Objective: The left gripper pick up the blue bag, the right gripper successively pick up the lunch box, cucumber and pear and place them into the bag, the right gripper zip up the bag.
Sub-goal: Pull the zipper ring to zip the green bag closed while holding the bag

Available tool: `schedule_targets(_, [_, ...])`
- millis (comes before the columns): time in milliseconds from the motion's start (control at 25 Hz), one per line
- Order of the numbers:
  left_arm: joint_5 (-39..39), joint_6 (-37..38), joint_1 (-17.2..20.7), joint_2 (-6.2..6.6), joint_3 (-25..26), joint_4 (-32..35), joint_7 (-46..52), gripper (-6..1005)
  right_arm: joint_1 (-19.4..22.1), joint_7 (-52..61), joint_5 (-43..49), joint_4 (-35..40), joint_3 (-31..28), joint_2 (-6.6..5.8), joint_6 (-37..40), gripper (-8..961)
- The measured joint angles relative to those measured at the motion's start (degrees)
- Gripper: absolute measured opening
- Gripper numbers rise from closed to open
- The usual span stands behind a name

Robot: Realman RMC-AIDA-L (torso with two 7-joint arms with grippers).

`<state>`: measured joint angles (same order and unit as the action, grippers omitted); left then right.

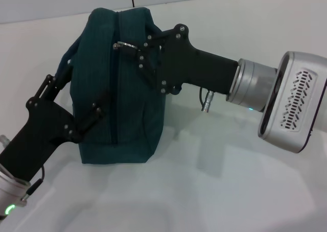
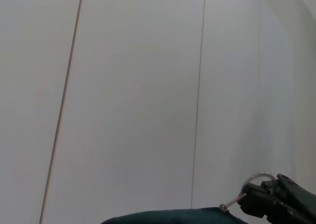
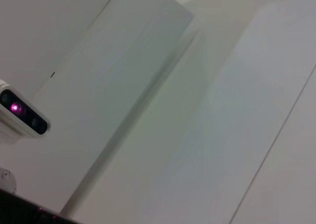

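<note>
The blue bag (image 1: 127, 104) stands upright on the white table, and its zip line (image 1: 116, 89) looks closed along the side I see. My right gripper (image 1: 139, 48) reaches in from the right at the bag's top. It is shut on the metal ring of the zip pull (image 1: 122, 45). The left wrist view shows that ring (image 2: 259, 177) held by the right gripper (image 2: 253, 195) above the bag's top edge (image 2: 173, 216). At the bag's left side, near the strap (image 1: 66, 63), my left gripper (image 1: 71, 96) is open. Lunch box, cucumber and pear are out of view.
White tabletop (image 1: 214, 181) spreads in front and to the right of the bag. A white wall with thin seams (image 2: 197, 95) stands behind. A small connector (image 1: 206, 100) hangs under the right wrist. The right wrist view shows a white camera housing (image 3: 22, 116).
</note>
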<state>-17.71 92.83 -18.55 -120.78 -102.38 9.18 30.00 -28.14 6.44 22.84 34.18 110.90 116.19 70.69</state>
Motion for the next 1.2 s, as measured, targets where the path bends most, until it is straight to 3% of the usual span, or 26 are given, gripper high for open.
schedule_targets(240, [0.9, 0.0, -0.2, 0.02, 0.3, 0.0, -0.1, 872, 0.0, 0.0, -1.0, -0.3, 0.3, 0.0, -0.2, 26])
schedule_targets(880, [2.9, -4.0, -2.5, 0.25, 0.1, 0.5, -0.1, 532, 0.5, -0.5, -1.3, -0.5, 0.1, 0.0, 0.1, 31])
schedule_targets(1120, [2.6, -2.7, -2.5, 0.91, 0.1, 0.7, -0.2, 325, 0.7, -2.8, -4.4, -1.3, 0.4, 0.0, 0.1, 33])
schedule_targets(1200, [2.3, -2.7, -2.6, 1.07, 0.1, 0.5, -0.9, 149, 0.8, -3.0, -5.2, -1.3, 0.4, 0.0, 0.1, 34])
